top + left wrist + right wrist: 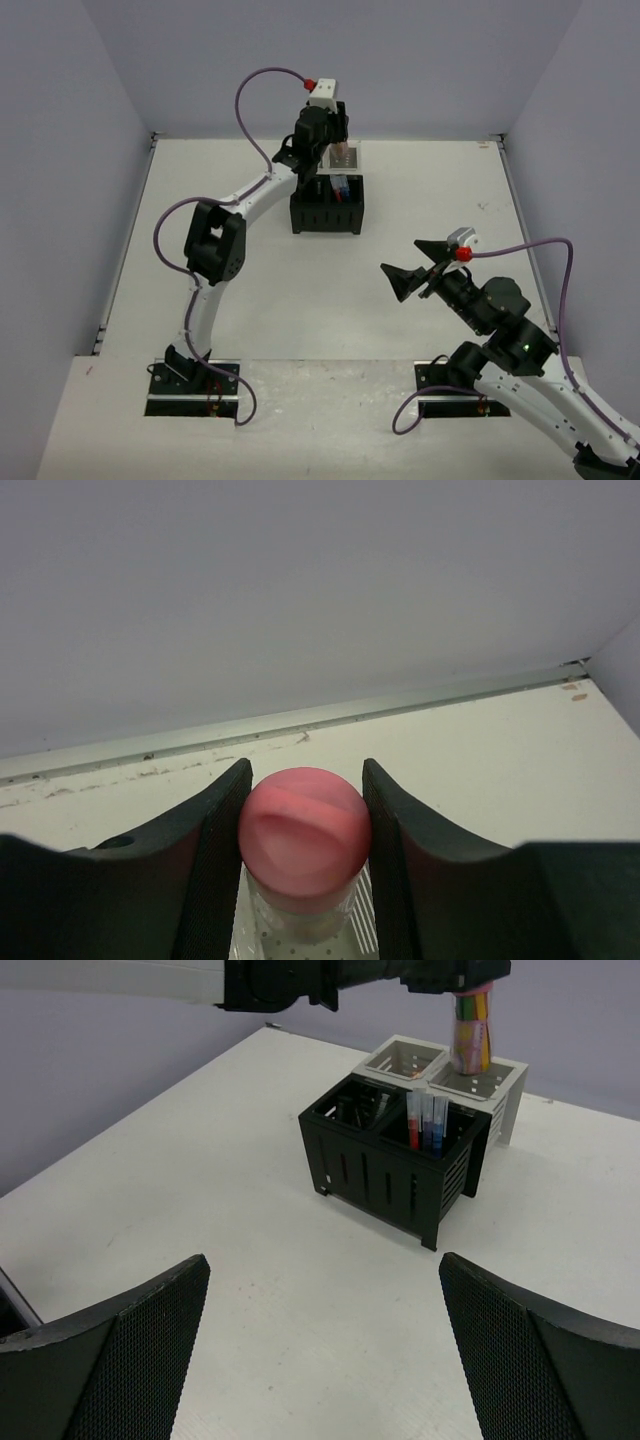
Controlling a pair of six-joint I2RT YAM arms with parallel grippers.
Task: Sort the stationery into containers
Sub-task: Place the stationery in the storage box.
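Probably almost finished: pens (425, 1120) stand in the box (385, 1175), left claw (305, 780) pinches a pink-capped tube (303, 830) at the far tray (500, 1080), right claw (322, 1270) wide open, empty.

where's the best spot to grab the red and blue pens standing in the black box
Likely by their upper ends, coming straight down: the pens stand roughly upright in the black box, only their tops clear its rim, and its walls block a side approach.
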